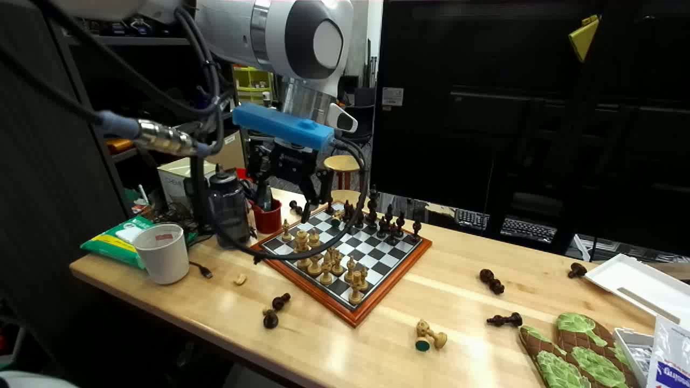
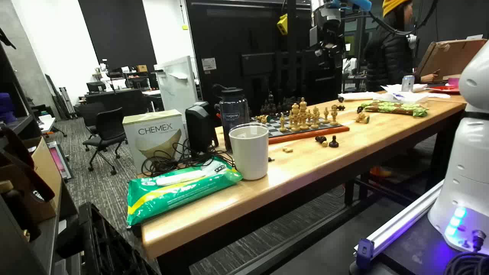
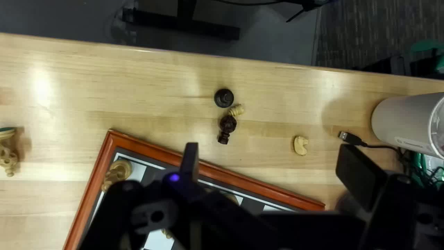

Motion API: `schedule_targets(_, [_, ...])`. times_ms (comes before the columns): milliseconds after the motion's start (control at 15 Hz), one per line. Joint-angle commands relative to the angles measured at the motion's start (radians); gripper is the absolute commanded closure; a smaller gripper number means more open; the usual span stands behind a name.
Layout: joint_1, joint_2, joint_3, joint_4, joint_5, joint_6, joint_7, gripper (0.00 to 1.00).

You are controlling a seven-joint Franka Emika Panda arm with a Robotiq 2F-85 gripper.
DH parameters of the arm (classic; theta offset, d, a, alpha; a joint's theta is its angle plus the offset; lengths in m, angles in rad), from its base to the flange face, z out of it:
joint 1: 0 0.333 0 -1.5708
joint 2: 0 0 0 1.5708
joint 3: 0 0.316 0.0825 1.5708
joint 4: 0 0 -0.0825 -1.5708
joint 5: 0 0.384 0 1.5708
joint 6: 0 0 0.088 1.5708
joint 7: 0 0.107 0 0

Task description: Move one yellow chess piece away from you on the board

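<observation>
Wooden table (image 1: 226, 307); chessboard (image 1: 377, 257) askew; its yellow pieces (image 2: 303, 116) mostly upright, axes vertical; tool (image 3: 274, 168), jaws wide apart.

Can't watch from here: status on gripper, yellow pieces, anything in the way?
Gripper open, empty, hovering. Yellow chess pieces bunched upright on chessboard; toppled yellow piece too. Tight spacing may crowd a grasp.

Board rim (image 1: 393, 276) glossy wood. Tabletop (image 1: 447, 291) smooth, shiny wood. Fingers (image 3: 360, 177) matt. Pack (image 2: 187, 196) glossy plastic.
</observation>
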Motion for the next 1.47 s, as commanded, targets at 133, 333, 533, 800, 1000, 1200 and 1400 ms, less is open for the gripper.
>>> schedule_targets(133, [-0.016,0.001,0.013,0.003,0.004,-0.002,-0.005,0.0])
schedule_targets(333, [-0.016,0.001,0.013,0.003,0.004,-0.002,-0.005,0.0])
schedule_targets(533, [-0.013,0.008,0.025,0.0,0.0,0.003,0.01,0.0])
schedule_targets(800, [-0.002,-0.006,0.071,-0.06,0.01,0.08,0.077,0.0])
schedule_targets(1000, [0.008,-0.011,0.11,-0.126,0.012,0.211,0.119,0.0])
schedule_targets(1200, [0.017,-0.007,0.152,-0.189,-0.006,0.358,0.178,0.0])
schedule_targets(1400, [0.027,0.019,0.191,-0.231,-0.009,0.461,0.251,0.0])
